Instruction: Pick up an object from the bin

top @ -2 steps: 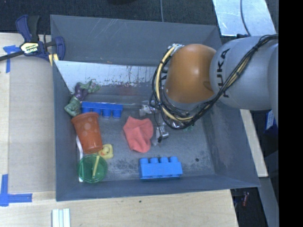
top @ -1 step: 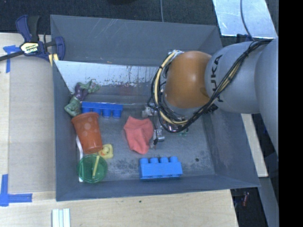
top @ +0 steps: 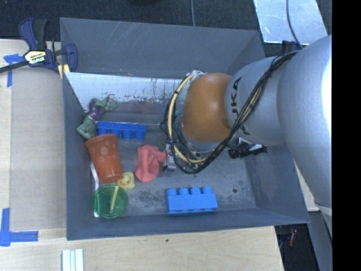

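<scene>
Note gripper (top: 171,158) at centre of bin (top: 158,44), just beside pink crumpled lump (top: 148,162); blue four-stud brick (top: 192,200) near. Cannot tell grip state under orange cover (top: 206,109).

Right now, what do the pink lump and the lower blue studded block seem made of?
The pink lump: soft and matte, maybe cloth or foam, judging by its folds and uneven outline. The lower blue studded block: probably hard moulded plastic; straight edges, even studs, slight sheen.
</scene>
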`<action>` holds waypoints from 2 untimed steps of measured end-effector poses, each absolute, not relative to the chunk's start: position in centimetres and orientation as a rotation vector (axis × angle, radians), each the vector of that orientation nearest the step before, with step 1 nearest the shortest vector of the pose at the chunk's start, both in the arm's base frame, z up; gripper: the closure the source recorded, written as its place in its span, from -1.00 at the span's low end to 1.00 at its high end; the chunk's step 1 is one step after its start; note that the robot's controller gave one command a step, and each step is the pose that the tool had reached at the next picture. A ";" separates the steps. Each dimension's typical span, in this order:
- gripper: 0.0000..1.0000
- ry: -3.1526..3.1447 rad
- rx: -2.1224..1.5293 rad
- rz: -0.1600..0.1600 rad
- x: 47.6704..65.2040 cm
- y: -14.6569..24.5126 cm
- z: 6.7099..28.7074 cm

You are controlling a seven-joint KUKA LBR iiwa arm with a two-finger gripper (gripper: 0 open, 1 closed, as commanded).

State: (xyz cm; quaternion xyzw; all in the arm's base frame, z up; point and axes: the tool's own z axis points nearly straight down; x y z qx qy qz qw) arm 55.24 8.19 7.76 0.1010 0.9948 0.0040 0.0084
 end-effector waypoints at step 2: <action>1.00 3.118 0.259 0.009 54.8 7.9 13.5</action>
